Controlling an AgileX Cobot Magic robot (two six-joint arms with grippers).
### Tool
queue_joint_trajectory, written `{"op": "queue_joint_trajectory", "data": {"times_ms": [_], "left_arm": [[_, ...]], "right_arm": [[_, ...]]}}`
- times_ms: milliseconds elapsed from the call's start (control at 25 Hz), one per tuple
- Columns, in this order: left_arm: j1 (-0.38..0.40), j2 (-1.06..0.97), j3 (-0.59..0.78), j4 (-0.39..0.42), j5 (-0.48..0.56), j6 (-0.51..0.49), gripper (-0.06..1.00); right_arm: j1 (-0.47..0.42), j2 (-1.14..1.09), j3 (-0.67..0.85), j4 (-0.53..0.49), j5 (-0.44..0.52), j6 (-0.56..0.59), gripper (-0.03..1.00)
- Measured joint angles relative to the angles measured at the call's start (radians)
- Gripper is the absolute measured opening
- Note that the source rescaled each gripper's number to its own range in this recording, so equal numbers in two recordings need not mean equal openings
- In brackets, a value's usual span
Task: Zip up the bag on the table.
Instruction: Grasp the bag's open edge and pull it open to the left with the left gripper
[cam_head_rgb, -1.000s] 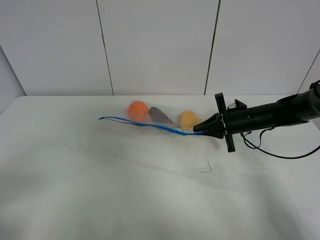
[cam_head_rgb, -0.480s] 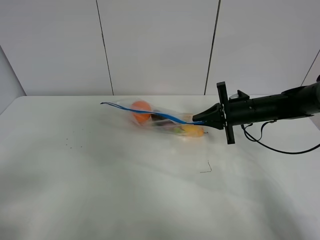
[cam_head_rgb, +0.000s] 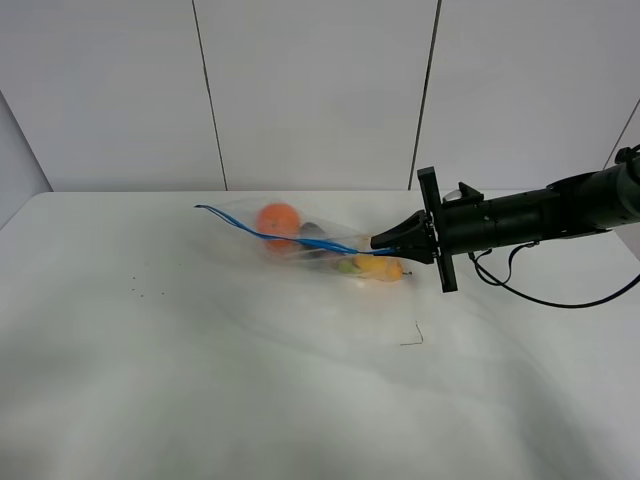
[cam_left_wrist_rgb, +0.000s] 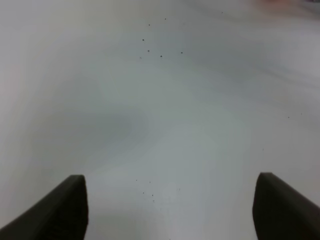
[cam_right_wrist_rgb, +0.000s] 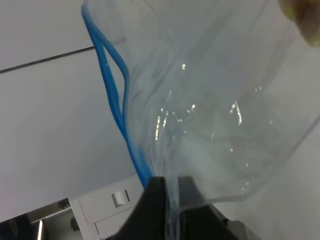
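Note:
The clear bag (cam_head_rgb: 305, 240) rests tilted on the white table (cam_head_rgb: 200, 380), with orange, purple and yellow produce inside. Its blue zip strip (cam_head_rgb: 270, 238) runs from the raised far-left corner down to my right gripper (cam_head_rgb: 383, 244), which is shut on that end of the strip. In the right wrist view the gripper (cam_right_wrist_rgb: 168, 192) pinches the bag (cam_right_wrist_rgb: 215, 100) at its edge. Farther from the fingers the blue strip (cam_right_wrist_rgb: 111, 85) parts into two strands. My left gripper (cam_left_wrist_rgb: 170, 210) is open over bare table (cam_left_wrist_rgb: 150, 100), with nothing between its fingers.
A small dark bent mark (cam_head_rgb: 413, 337) lies on the table in front of the bag. Dark specks (cam_head_rgb: 135, 292) dot the left side. The right arm's black cable (cam_head_rgb: 525, 290) droops over the right part of the table. A panelled wall stands behind.
My right gripper rose and moved left with the zip end pinched. The gripper end of the bag came up, and the produce stayed about where it was.

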Motion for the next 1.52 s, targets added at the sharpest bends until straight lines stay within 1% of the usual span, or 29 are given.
{"op": "queue_joint_trajectory", "data": {"times_ms": [120,200,400,520,640,880,1000,1080,1200,1360,1520], "left_arm": [[0.000,0.014,-0.019,0.002,-0.003,-0.001,1.00],[0.000,0.069,-0.060,0.002,-0.008,-0.002,1.00],[0.000,0.295,-0.218,-0.001,-0.061,-0.002,1.00],[0.000,0.450,-0.302,-0.034,-0.096,-0.023,1.00],[0.000,0.607,-0.336,-0.140,-0.146,-0.030,1.00],[0.000,0.919,-0.338,-0.493,-0.267,-0.012,1.00],[-0.010,1.051,-0.338,-0.638,-0.302,0.043,1.00],[-0.050,1.124,-0.338,-0.703,-0.333,0.076,1.00],[-0.157,1.215,-0.338,-0.766,-0.409,0.084,1.00],[-0.337,1.329,-0.338,-0.870,-0.566,0.032,1.00],[-0.481,1.446,-0.338,-1.022,-0.706,-0.002,1.00]], "right_arm": [[0.000,0.000,0.000,0.000,0.000,0.000,0.00],[0.000,0.000,0.000,0.000,0.000,0.000,0.00],[0.000,0.000,0.000,0.000,0.000,0.000,0.00],[0.000,0.000,0.000,0.000,0.000,0.000,0.00],[0.000,0.000,0.000,0.000,0.000,-0.002,0.00],[0.000,0.000,0.000,0.000,0.000,-0.004,0.00],[0.000,0.000,0.000,0.000,0.000,-0.004,0.00],[0.000,0.000,0.000,0.000,0.000,-0.004,0.00],[0.001,0.000,0.000,0.000,0.000,-0.004,0.00],[0.001,0.000,0.000,0.000,0.000,-0.004,0.00],[0.001,0.000,0.000,-0.001,0.000,-0.004,0.00]]}}
